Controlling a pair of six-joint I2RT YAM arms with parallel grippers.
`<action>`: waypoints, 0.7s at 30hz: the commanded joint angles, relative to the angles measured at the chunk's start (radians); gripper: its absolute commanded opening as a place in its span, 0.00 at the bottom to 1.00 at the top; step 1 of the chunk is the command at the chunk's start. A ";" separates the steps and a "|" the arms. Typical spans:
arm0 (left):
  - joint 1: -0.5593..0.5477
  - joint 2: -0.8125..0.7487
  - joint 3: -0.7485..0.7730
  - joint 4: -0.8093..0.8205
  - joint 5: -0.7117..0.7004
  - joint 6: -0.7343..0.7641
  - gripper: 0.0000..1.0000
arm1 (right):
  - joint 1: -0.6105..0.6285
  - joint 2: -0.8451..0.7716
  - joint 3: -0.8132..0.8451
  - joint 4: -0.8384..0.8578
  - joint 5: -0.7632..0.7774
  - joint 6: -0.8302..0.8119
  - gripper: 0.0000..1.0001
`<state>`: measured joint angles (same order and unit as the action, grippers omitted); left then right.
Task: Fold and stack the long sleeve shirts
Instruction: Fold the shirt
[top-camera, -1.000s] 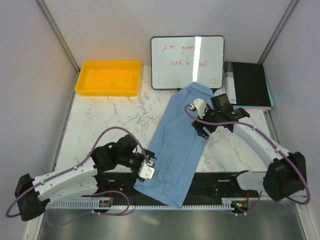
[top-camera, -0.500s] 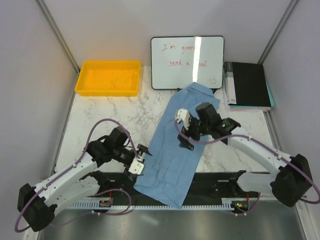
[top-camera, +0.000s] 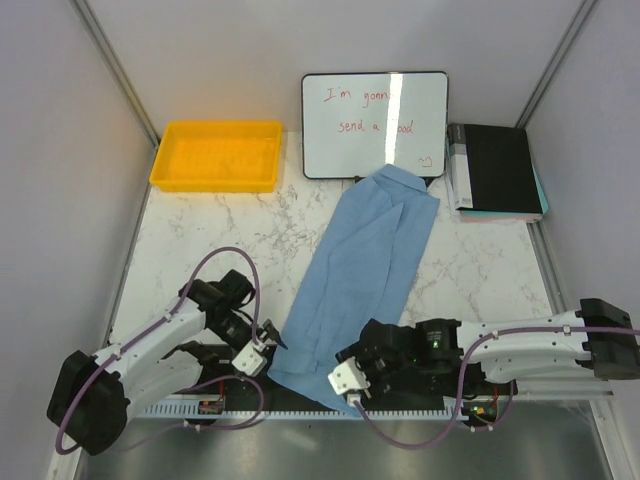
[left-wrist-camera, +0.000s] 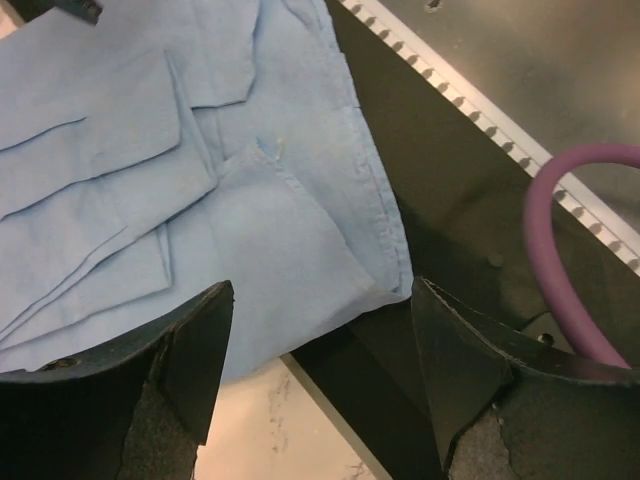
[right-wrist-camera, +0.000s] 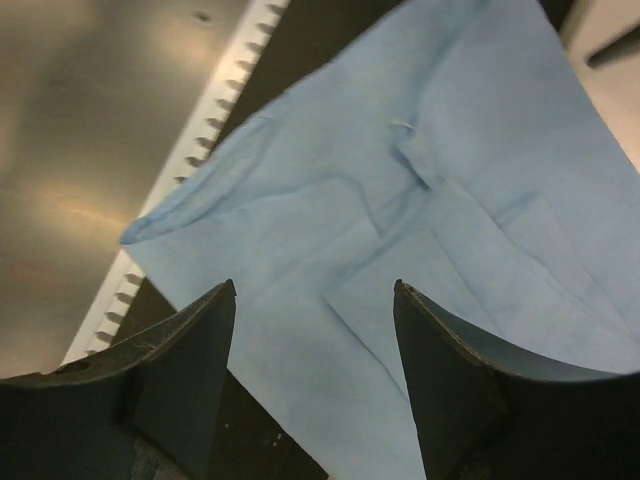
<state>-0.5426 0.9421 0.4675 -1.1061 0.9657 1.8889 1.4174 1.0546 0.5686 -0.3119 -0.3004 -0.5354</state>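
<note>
From my overhead feed, the light blue button-up long sleeve shirt (top-camera: 360, 265) lies flat on the white marble worktop (top-camera: 200, 250). It is folded lengthwise into a long narrow strip and runs on a diagonal. Its collar end sits just in front of the white dry-erase board with red handwriting (top-camera: 375, 125), and its hem hangs over the near edge onto the black base plate between the arms.

My left claw (left-wrist-camera: 320, 297) sits low at the hem's left corner. Its jaws are spread wide on either side of the cloth edge and hold nothing. My right claw (right-wrist-camera: 312, 290) is at the hem's right corner, pointing in from the other side. It is also well open with the blue fabric showing between the fingers, and I see no pinch on it.

The yellow plastic tray (top-camera: 215, 155) sits at the far left of the worktop, well apart from the shirt. A black binder (top-camera: 493, 168) lies at the far right.
</note>
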 joint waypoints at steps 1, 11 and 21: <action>0.006 0.038 -0.001 -0.080 -0.018 0.367 0.77 | 0.138 -0.016 -0.035 0.068 0.040 -0.127 0.72; -0.005 0.107 -0.010 -0.070 -0.047 0.515 0.68 | 0.299 0.004 -0.041 0.000 0.073 -0.189 0.67; -0.029 0.118 -0.047 0.014 -0.048 0.547 0.62 | 0.310 0.050 -0.134 0.043 0.145 -0.235 0.54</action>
<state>-0.5529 1.0534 0.4362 -1.1366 0.9142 1.9522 1.7195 1.0927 0.4561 -0.2989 -0.1989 -0.7322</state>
